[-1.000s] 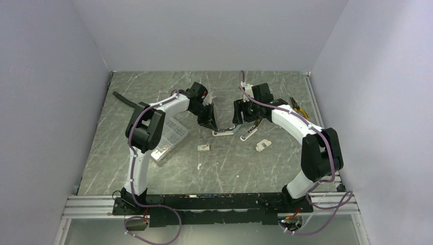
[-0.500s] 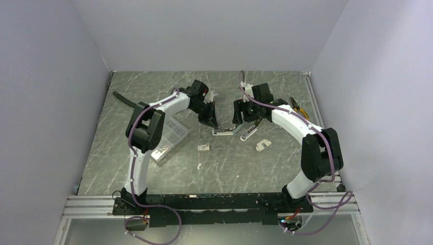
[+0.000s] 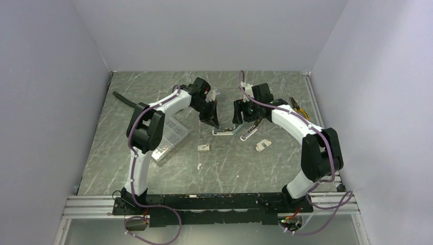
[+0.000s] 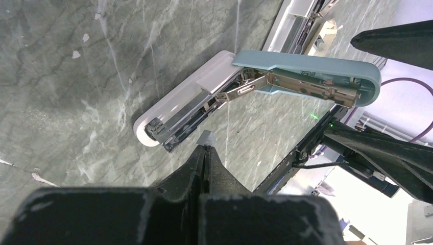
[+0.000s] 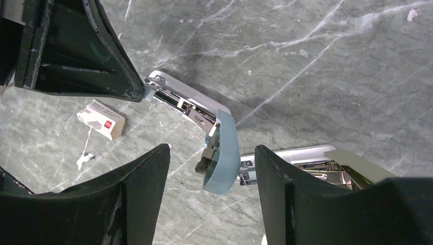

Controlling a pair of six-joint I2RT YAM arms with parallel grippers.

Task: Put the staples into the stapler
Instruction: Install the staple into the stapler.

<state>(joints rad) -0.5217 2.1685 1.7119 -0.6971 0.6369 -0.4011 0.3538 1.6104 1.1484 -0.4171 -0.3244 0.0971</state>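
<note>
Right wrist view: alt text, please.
An open stapler, blue lid raised, lies on the table between the fingers of the open right hand. The shut left hand holds a small grey piece at its front end; a staple box and a second stapler lie nearby.

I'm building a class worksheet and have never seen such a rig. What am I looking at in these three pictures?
A left arm and a right arm are bolted to a table. One picture comes from a camera overhead; the others from a camera on each wrist. On the table lie an open blue stapler, a second stapler, a staple box, a clear case and pliers. The left jaws are shut on a small grey bit, perhaps staples, near the open stapler. The right jaws stand open either side of its raised lid.
</note>
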